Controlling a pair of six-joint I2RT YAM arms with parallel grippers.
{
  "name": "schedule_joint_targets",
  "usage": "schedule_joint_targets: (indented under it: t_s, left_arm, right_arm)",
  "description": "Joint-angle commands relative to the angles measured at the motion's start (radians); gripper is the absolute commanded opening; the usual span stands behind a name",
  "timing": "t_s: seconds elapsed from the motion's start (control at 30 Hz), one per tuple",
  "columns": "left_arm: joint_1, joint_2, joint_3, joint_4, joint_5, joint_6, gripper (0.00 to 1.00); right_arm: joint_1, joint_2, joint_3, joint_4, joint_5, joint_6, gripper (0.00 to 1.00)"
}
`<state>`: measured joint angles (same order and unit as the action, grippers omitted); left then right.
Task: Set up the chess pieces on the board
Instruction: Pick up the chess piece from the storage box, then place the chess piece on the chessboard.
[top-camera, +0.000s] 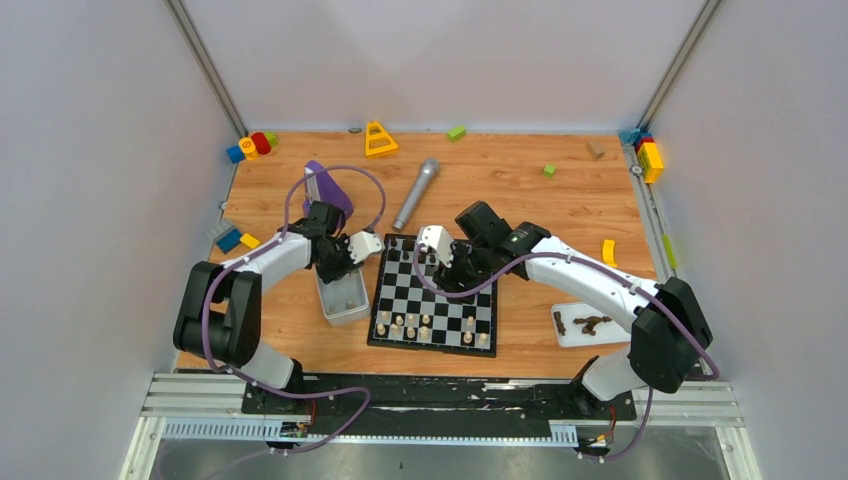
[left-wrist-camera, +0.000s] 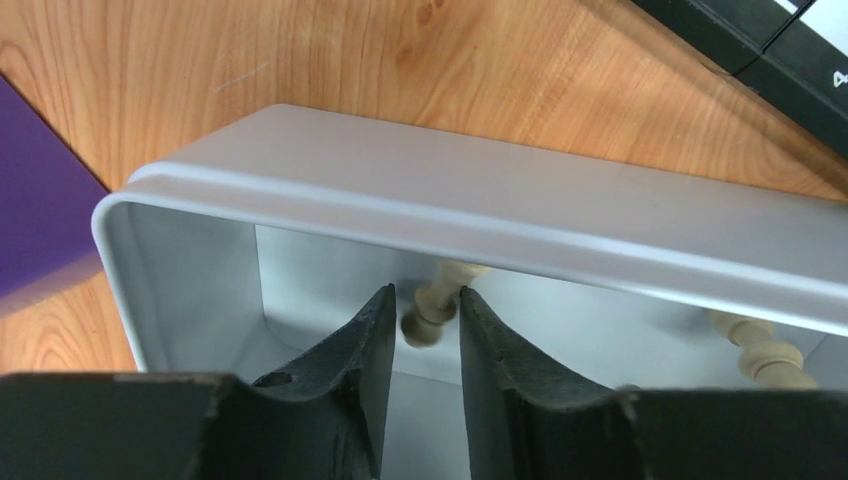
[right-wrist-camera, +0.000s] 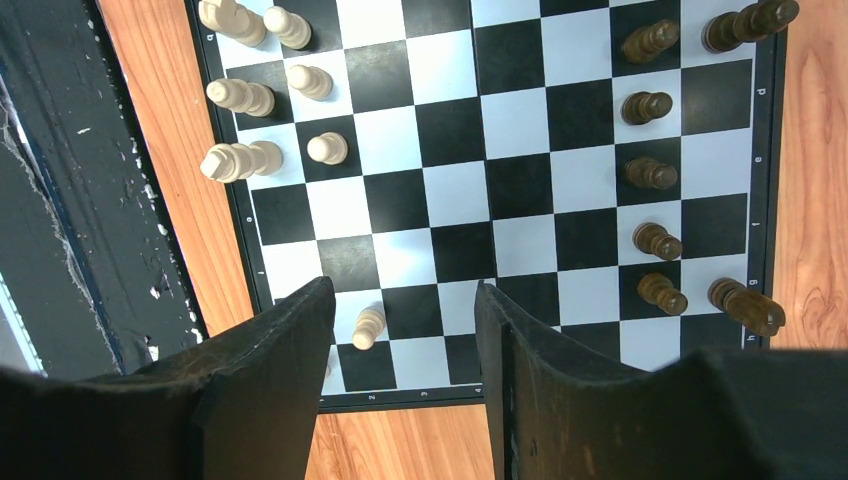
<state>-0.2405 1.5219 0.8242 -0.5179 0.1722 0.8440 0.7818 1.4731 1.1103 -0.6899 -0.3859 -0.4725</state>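
Pale pawn (left-wrist-camera: 432, 310) lies tilted against bin (left-wrist-camera: 400, 190) wall. L gripper (left-wrist-camera: 428, 292) nearly shut around it, grip unclear. Off-centre pinch could squirt it out. R gripper (right-wrist-camera: 402, 290) part open, empty, over board (right-wrist-camera: 460, 130) edge.

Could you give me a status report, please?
Left claw astride cream wooden chess piece in grey plastic tray, grip unconfirmed. Right claw open, empty, over black-and-white chessboard. Nothing obstructing.
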Motion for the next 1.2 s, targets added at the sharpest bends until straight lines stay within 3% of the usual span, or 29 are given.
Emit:
schedule_joint_targets:
  t_s: [0.0, 0.2, 0.4, 0.63, 0.83, 1.0, 1.17]
  left_arm:
    - [0.006, 0.021, -0.009, 0.011, 0.011, -0.003, 0.33]
    - [0.007, -0.065, -0.005, -0.033, 0.022, -0.009, 0.20]
    - [0.007, -0.204, 0.038, -0.115, 0.048, -0.030, 0.14]
    - [-0.004, -0.319, 0.159, -0.225, 0.267, -0.118, 0.13]
    - [-0.136, -0.341, 0.285, -0.236, 0.330, -0.220, 0.13]
    - [-0.275, -0.305, 0.379, -0.196, 0.305, -0.289, 0.12]
    - [-0.333, -0.255, 0.433, -0.167, 0.276, -0.316, 0.06]
  right_arm:
    - [-0.008, -0.020, -0.001, 0.039, -0.021, 0.011, 0.54]
    - [-0.012, -0.026, 0.004, 0.039, -0.018, 0.012, 0.54]
    - [-0.026, -0.028, 0.028, 0.042, -0.032, 0.033, 0.54]
    - [-0.125, -0.011, 0.107, 0.078, -0.189, 0.128, 0.55]
    - [-0.173, 0.061, 0.197, 0.112, -0.385, 0.213, 0.57]
    - [-0.208, 0.110, 0.262, 0.165, -0.533, 0.318, 0.61]
    - [-0.247, 0.152, 0.315, 0.208, -0.619, 0.425, 0.66]
